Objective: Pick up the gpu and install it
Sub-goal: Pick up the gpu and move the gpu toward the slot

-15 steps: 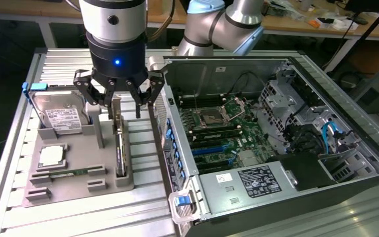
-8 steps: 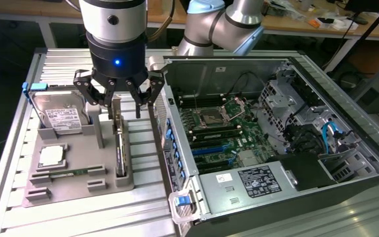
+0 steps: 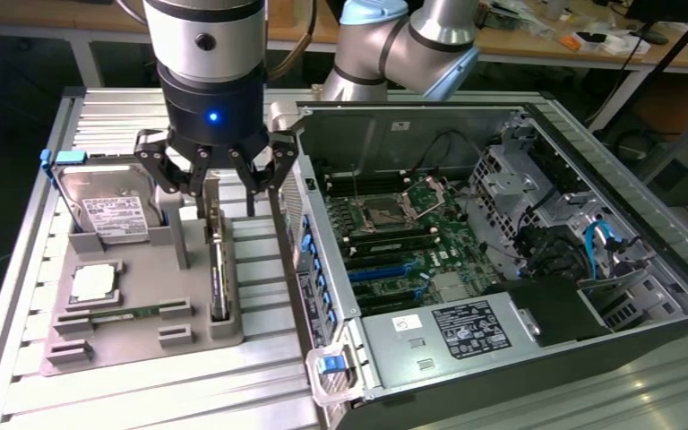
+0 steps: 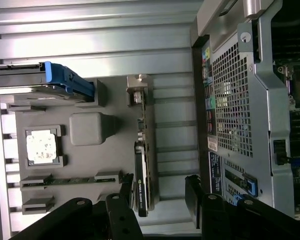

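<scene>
End effector (image 4: 157, 189) over gpu (image 4: 141, 175), lettering unreadable

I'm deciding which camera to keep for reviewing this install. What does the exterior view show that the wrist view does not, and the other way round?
Exterior view adds: the silver jointed robot arm and the thin blue cables inside the open grey metal computer case. Wrist view adds: the case's perforated metal rear panel, face on. Both share: the open black hand over the gpu, a thin dark card with silvery end bracket standing on edge in the grey plastic tray, and the silver hard drive with blue rails.
</scene>
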You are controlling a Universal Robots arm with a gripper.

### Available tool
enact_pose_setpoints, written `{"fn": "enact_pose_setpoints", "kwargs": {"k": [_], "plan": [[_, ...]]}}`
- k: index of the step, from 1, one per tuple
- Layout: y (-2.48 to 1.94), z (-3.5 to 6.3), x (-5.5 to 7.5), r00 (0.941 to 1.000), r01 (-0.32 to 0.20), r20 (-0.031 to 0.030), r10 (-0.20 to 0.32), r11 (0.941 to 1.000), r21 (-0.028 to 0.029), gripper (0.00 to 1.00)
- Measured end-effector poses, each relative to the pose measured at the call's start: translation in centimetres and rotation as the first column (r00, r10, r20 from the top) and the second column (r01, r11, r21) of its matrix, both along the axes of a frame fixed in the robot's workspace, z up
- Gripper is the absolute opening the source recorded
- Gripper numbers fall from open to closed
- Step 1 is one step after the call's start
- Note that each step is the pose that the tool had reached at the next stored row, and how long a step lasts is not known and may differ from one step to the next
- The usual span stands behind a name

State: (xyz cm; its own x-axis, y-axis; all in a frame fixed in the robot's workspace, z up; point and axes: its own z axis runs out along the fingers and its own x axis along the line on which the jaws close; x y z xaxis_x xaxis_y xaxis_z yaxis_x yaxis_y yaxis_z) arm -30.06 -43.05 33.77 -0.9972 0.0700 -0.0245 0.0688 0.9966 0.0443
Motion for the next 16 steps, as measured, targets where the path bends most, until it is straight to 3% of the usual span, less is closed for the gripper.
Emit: {"fn": "enact_pose_setpoints", "kwargs": {"k": [16], "plan": [[0.0,-1.1,0.0,1.0,0.0,0.0,0.0,1.0,0.0,0.54]]}}
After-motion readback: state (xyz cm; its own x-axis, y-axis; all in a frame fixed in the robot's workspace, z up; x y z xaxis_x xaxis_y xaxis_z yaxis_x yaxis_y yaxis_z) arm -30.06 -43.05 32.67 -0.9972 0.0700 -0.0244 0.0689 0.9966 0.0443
